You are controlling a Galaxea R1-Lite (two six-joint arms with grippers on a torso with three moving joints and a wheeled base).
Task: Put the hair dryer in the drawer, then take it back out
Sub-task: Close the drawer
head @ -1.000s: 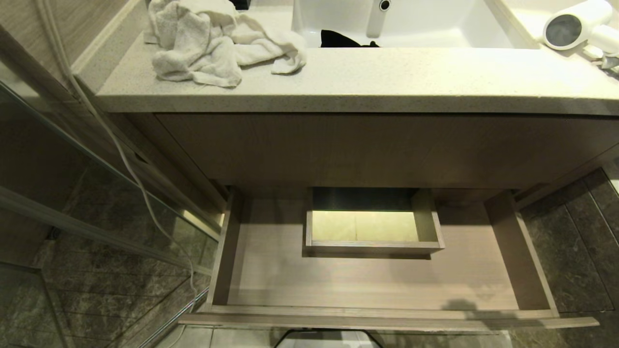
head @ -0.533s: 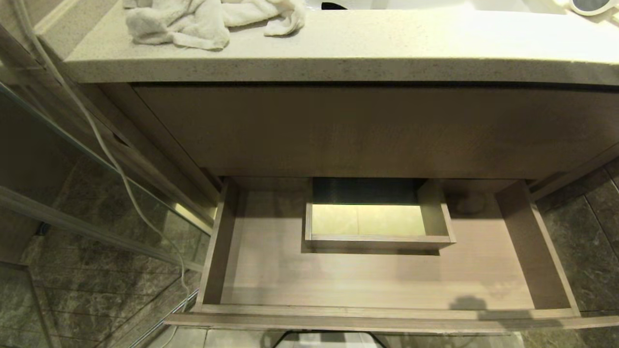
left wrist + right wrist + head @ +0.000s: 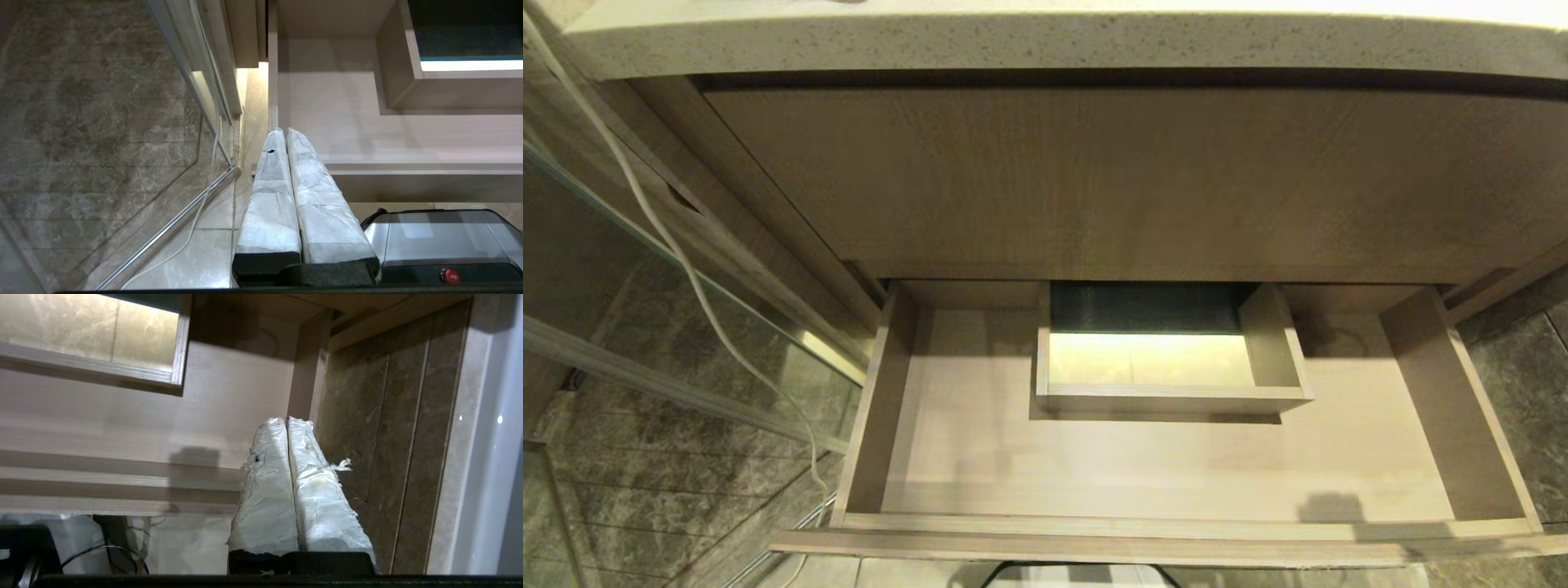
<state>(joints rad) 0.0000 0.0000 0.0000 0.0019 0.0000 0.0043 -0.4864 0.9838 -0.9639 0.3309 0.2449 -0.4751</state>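
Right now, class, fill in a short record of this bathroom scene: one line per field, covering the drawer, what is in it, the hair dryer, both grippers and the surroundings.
drawer: pulled open, pale wood grain, below the taller wood-grain panel
drawer contents: nothing loose; only the boxed rectangular cut-out
hair dryer: not in view
left gripper: shut, empty, near the drawer's left front corner
right gripper: shut, empty, near the drawer's right front corner
countertop: speckled stone edge above the panel
floor: dark marble tiles, white cable trailing down
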